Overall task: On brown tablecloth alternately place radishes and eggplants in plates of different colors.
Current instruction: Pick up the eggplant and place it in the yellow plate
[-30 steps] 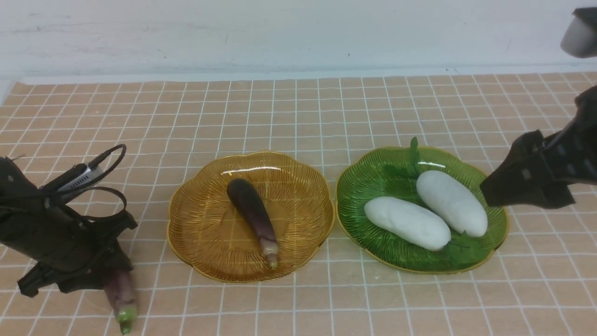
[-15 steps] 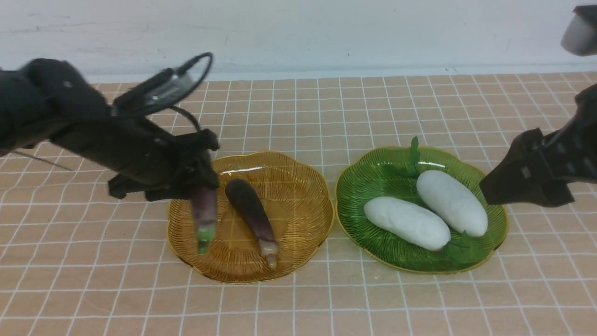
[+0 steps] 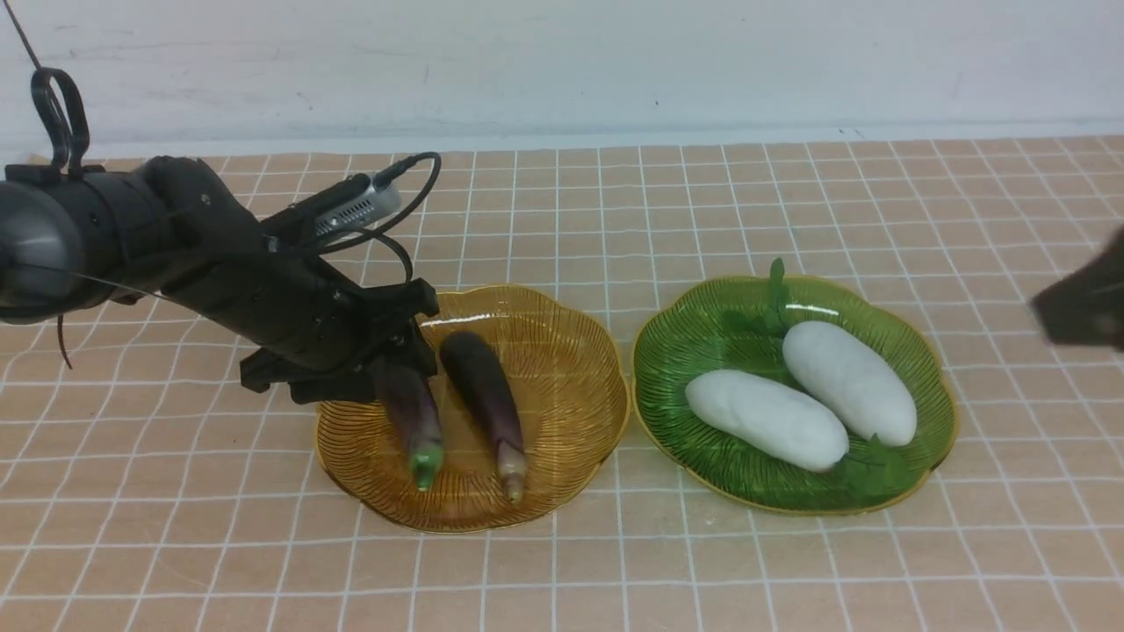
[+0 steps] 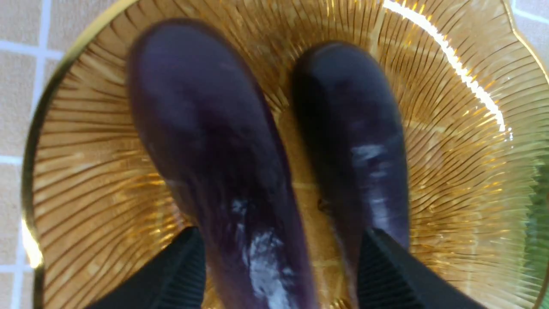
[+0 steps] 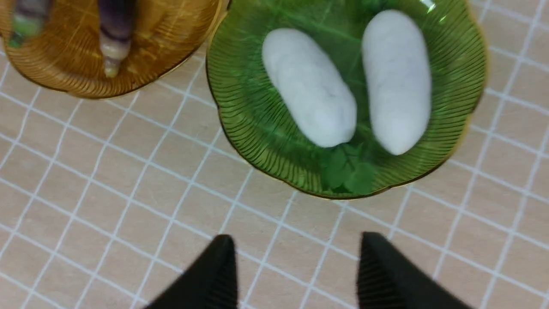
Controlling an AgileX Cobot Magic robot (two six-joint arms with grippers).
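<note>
Two plates sit side by side on the brown tablecloth (image 3: 615, 211) that covers the tabletop. The amber plate (image 3: 571, 369) is on the left and the green plate (image 3: 702, 333) is on the right, their rims close together.

The amber plate holds both eggplants, lying nearly parallel with their stem ends toward the near edge. The green-capped eggplant (image 3: 413, 408) is on the left and the beige-stemmed eggplant (image 3: 485, 391) is just beside it on the right. The green plate holds both radishes. The left radish (image 3: 766, 419) lies nearer and the right radish (image 3: 850, 382) farther back, with their sides touching or nearly so. Green leaves show at the plate's near and far edges.

The left gripper (image 3: 397, 367) hangs over the far left part of the amber plate, at the dark end of the green-capped eggplant. The front view hides how its fingers stand. The left wrist view shows the fingers (image 4: 180, 270) spread wide, straddling that eggplant (image 4: 214, 150) rather than pinching it, with the other eggplant (image 4: 351, 128) next to the second finger.

The right gripper (image 3: 1080, 312) is only a dark blur at the right edge of the front view. The right wrist view shows its fingers (image 5: 214, 274) set wide apart over bare cloth, holding nothing, on the near side of the green plate (image 5: 240, 107).
</note>
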